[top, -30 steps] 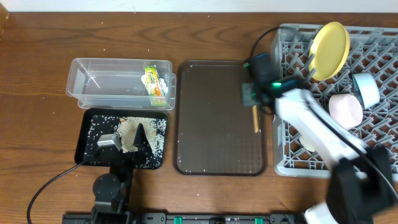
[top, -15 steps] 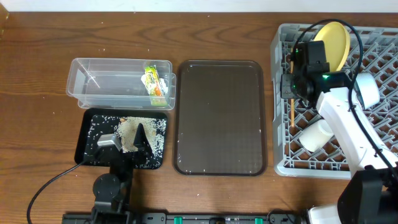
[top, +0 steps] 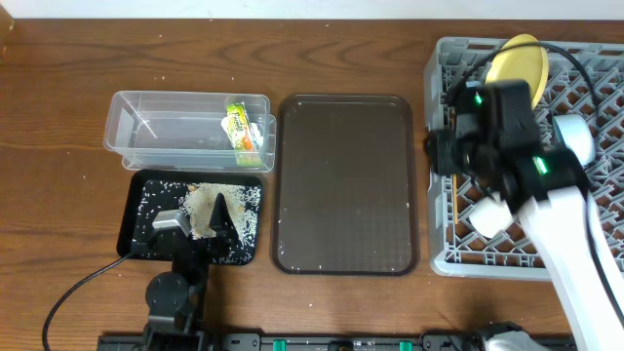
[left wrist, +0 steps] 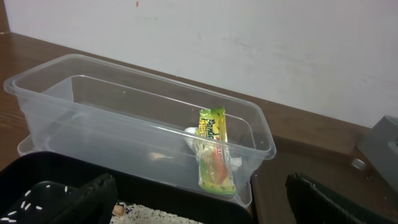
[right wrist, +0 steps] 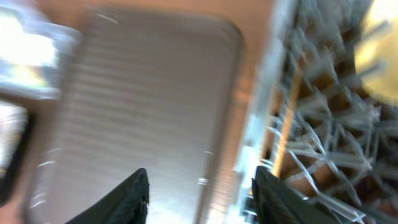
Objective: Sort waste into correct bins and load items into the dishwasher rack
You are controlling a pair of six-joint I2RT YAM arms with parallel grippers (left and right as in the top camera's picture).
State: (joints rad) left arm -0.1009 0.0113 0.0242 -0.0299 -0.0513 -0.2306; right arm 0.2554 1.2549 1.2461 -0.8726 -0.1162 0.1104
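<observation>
While right gripper (right wrist: 200, 179) hangs spread, empty | chopstick (right wrist: 284, 127) just beyond its fingers | likely light, stiff, slick | pinch mid-length.

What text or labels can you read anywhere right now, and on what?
"Pand": running along the snack wrapper in the clear tub. The letters after that and the smaller print are too small to read.
There is no other readable text. The right wrist view is motion-blurred.
</observation>
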